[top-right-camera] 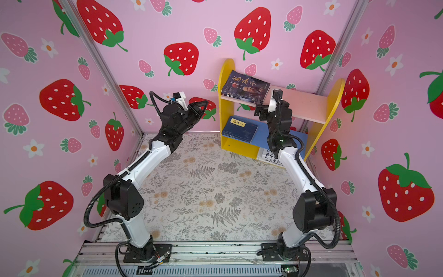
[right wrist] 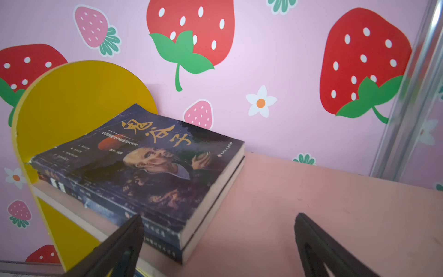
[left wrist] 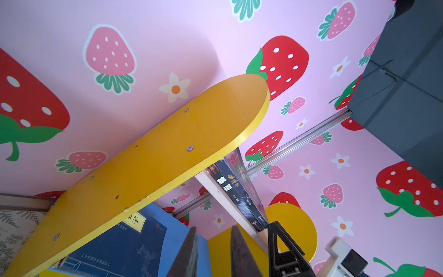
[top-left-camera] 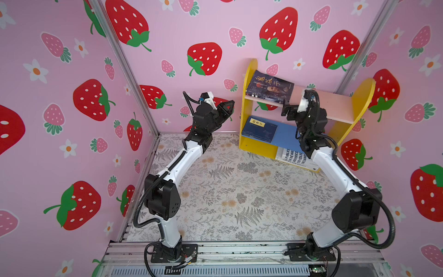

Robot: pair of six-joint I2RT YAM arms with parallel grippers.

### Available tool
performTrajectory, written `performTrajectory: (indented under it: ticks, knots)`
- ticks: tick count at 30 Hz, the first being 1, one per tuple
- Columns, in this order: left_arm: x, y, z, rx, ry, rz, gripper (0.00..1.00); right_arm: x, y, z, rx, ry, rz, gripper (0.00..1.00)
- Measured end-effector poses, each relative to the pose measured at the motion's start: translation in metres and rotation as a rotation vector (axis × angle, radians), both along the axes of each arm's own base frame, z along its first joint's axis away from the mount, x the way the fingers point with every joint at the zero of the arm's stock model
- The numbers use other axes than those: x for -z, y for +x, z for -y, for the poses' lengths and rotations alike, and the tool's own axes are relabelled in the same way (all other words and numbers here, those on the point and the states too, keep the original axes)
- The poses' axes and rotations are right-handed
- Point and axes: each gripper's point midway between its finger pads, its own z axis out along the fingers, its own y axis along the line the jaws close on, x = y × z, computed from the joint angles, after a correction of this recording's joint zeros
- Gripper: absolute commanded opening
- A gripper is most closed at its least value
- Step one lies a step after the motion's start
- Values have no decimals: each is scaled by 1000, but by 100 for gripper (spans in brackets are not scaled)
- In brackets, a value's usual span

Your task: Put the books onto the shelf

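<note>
Since every book in view already sits in the shelf (top-left-camera: 360,96), this is mostly a placement report. In both top views the shelf stands at 1 o'clock on the floral table (top-left-camera: 239,196), its back to the strawberry wall.

The dark books (top-left-camera: 269,87) (top-right-camera: 245,88) lie flat at the 9 o'clock end of the pink upper board (top-left-camera: 335,105), against the yellow side panel. The top views show only the upper cover. The right wrist view shows two dark books (right wrist: 148,167) stacked, and the left wrist view shows them spine-on (left wrist: 237,189).

The navy books (top-left-camera: 260,130) lie flat at the 9 o'clock end of the blue lower board (top-left-camera: 287,136); I can't read the count. The left wrist view catches the cover and yellow label (left wrist: 119,249); the right wrist view misses them.

The white books (top-left-camera: 291,156) sit under the blue board's 3 o'clock half, partly behind the right arm. Only the top views show them, and I can't tell what they rest on.

The right gripper (top-left-camera: 288,109) (right wrist: 218,217) is at the pink board's front edge, just at 5 o'clock of the dark stack's near corner. Its jaws are spread wide with nothing between them. One finger (right wrist: 124,244) overlaps the stack's spine side in the right wrist view, but contact isn't resolvable.

The left gripper (top-left-camera: 227,109) hangs in the air at 9 o'clock of the shelf, near it but not touching. Only the left wrist view shows the left gripper (left wrist: 214,230) well enough to judge: jaws a narrow gap apart, empty.
</note>
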Motion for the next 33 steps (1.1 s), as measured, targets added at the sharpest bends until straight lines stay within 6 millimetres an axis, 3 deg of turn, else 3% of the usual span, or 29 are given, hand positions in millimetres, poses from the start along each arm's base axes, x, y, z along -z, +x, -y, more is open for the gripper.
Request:
performTrajectory:
  ticks: [3, 8, 11, 13, 17, 19, 22, 25, 29, 33]
  knots:
    - [3, -18, -7, -4, 40, -11, 40, 8, -24, 9, 2, -8, -31, 100]
    - [1, -73, -35, -38, 128, 8, 57, 23, -88, 25, -12, 3, -52, 100]
    - [8, -109, -59, -89, 221, 13, 66, 43, -120, 35, -12, 8, -67, 100]
    - [21, -132, -80, -146, 290, 3, 69, 70, -133, 43, 13, 7, -104, 100]
    - [74, -166, -129, -309, 467, -62, 82, 152, -138, 57, 90, -19, -246, 100]
    - [112, -179, -156, -410, 591, -109, 86, 202, -139, 67, 140, -38, -343, 100]
    - [164, -189, -188, -518, 776, -170, 92, 254, -142, 80, 210, -46, -432, 100]
    - [210, -194, -212, -578, 956, -235, 93, 288, -141, 89, 265, -51, -479, 100]
    - [256, -188, -235, -621, 1099, -279, 93, 321, -137, 96, 305, -69, -514, 100]
    - [306, -183, -256, -649, 1185, -331, 94, 317, -130, 99, 316, -58, -431, 100]
